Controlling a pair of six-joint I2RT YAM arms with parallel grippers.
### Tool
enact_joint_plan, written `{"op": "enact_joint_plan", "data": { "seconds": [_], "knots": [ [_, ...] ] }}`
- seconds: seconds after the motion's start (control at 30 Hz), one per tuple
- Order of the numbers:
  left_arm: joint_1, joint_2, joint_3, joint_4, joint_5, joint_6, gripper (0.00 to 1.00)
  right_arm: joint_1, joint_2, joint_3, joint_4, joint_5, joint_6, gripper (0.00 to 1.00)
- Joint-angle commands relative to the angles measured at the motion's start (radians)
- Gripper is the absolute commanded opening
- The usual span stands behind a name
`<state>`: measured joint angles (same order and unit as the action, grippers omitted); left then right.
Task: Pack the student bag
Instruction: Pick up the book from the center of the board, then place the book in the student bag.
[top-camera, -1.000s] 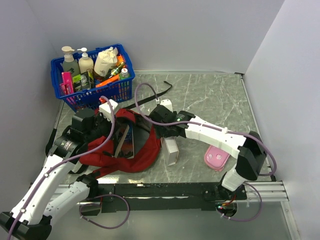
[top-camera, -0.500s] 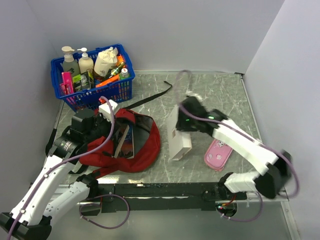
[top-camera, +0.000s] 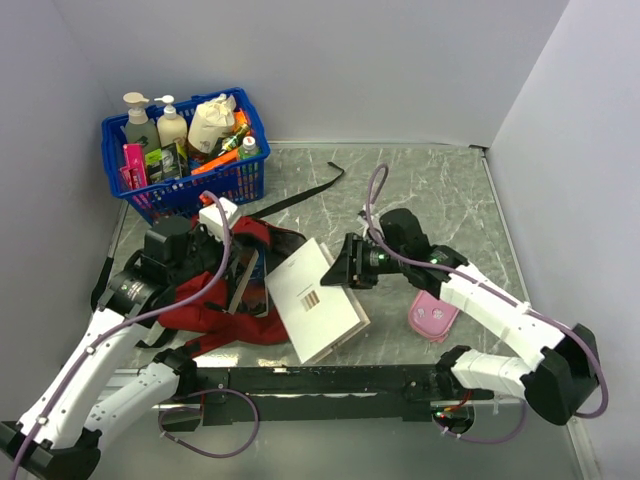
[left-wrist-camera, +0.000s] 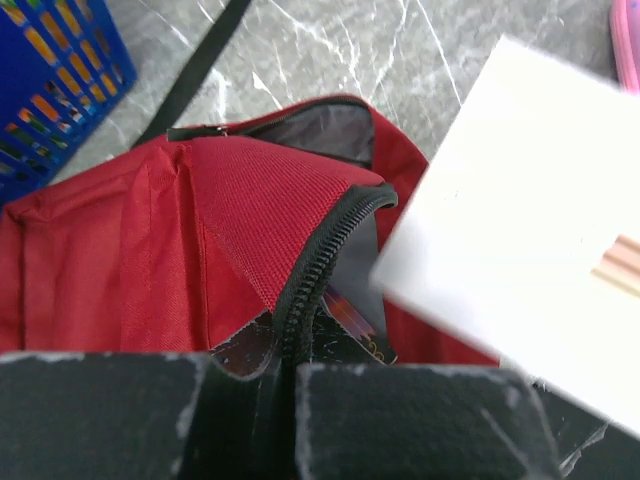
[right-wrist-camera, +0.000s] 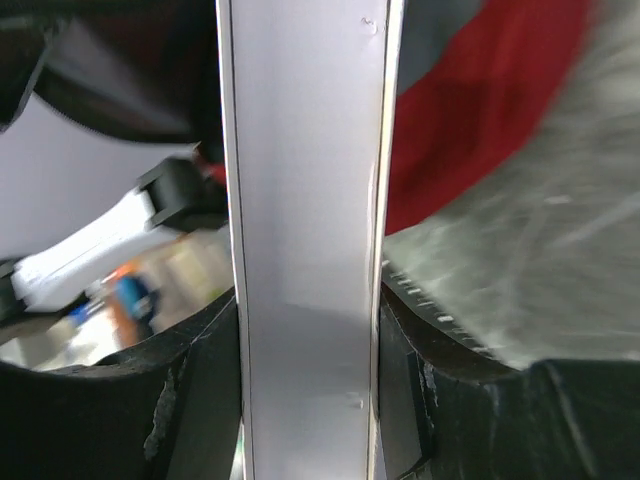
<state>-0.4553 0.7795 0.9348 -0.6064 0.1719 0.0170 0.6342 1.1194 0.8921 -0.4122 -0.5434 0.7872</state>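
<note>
The dark red student bag (top-camera: 240, 325) lies open on the table, its zipper edge pinched between the nearly closed fingers of the left gripper (left-wrist-camera: 285, 400). At the bag's right side, the right gripper (top-camera: 345, 270) clamps a white book (top-camera: 318, 300) that overlaps the bag's opening.

Grey marbled table (top-camera: 440, 190) with white veining.
Far left corner: blue basket (top-camera: 190, 192), crammed with bottles and tubes.
Near left: red bag (top-camera: 235, 325), slumped with its mouth open, just in front of the basket.
Black strap (top-camera: 300, 198) lies flat, trailing from the bag toward the far middle.
Right of centre, near side: pink case (top-camera: 430, 318), flat, well apart from the bag.
</note>
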Motion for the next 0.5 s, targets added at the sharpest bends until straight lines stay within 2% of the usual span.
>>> {"op": "enact_joint_plan", "data": {
  "seconds": [0.0,0.07,0.1,0.2,0.33,0.4,0.47],
  "knots": [
    [-0.023,-0.008,0.087,0.105,0.007,-0.011,0.01,-0.004,0.054,-0.061,0.340,-0.237,0.174,0.16],
    [-0.032,-0.005,0.091,0.086,0.069,-0.011,0.01,-0.004,0.115,-0.084,0.467,-0.263,0.282,0.17],
    [-0.033,0.000,0.096,0.079,0.156,-0.009,0.01,-0.004,0.143,-0.073,0.536,-0.266,0.306,0.17],
    [-0.039,0.018,0.119,0.037,0.236,0.009,0.01,-0.004,0.271,-0.007,0.625,-0.254,0.357,0.16],
    [-0.039,0.001,0.107,0.028,0.294,0.031,0.01,-0.001,0.393,0.076,0.706,-0.207,0.440,0.14],
    [-0.040,-0.002,0.085,0.022,0.304,0.038,0.01,0.001,0.425,0.077,0.765,-0.166,0.493,0.09],
    [-0.042,-0.012,0.070,0.030,0.313,0.040,0.01,0.010,0.451,0.062,0.843,-0.065,0.561,0.05]
  ]
}}
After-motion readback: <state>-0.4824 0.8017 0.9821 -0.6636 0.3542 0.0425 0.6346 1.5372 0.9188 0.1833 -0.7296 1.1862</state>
